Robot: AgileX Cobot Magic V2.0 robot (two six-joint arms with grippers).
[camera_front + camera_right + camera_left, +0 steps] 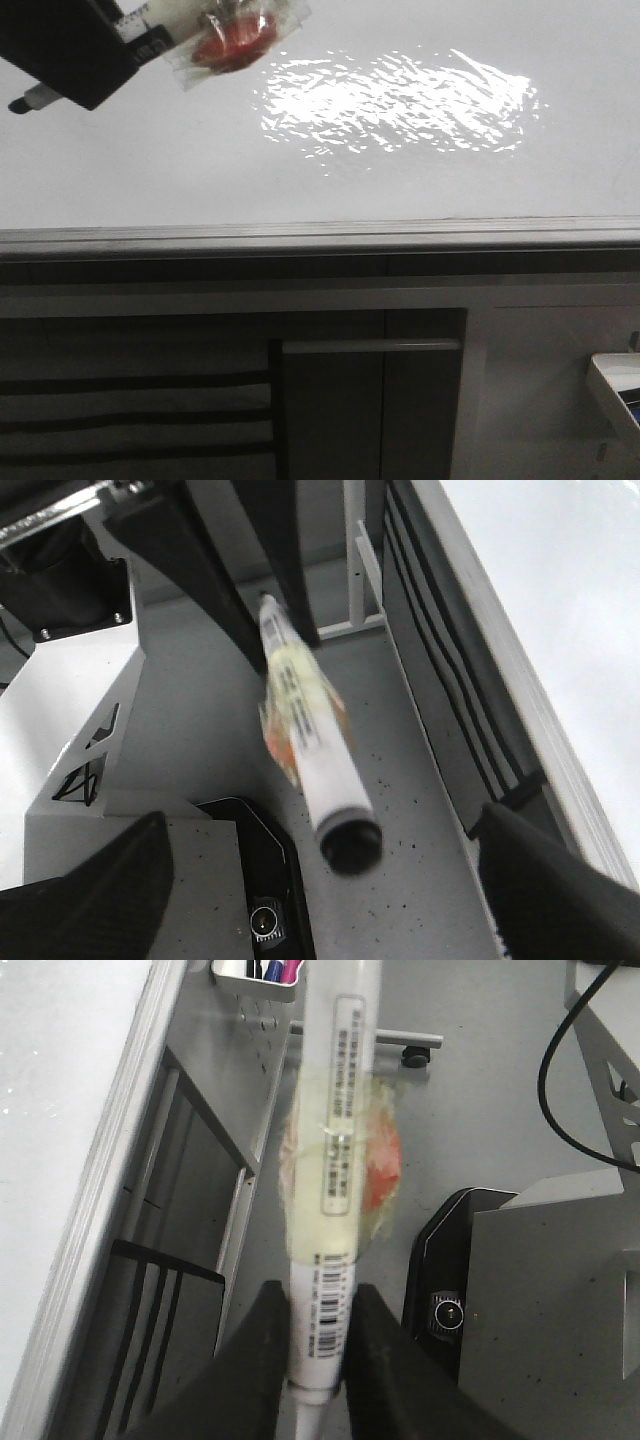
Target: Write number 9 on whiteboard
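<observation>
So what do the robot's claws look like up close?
Both are black. The left claw has two smooth, matte black fingers that widen toward their base, a bit like wedges. The right claw has two dark, chunky fingers with rounded ends, blurry because they are so near the camera. No stickers or markings show.

**Room around the whiteboard**

The whiteboard (330, 180) face lies bare across nearly its whole width, glare patch (395, 100) included. Only its upper left corner is taken: there the left gripper (75, 50) hangs clamped on a marker (165, 30) wrapped in tape. Below the whiteboard's grey edge strip (320, 236) there is grey floor with dark strips and metal rails, and a white tray (618, 385) juts in at lower right.
</observation>
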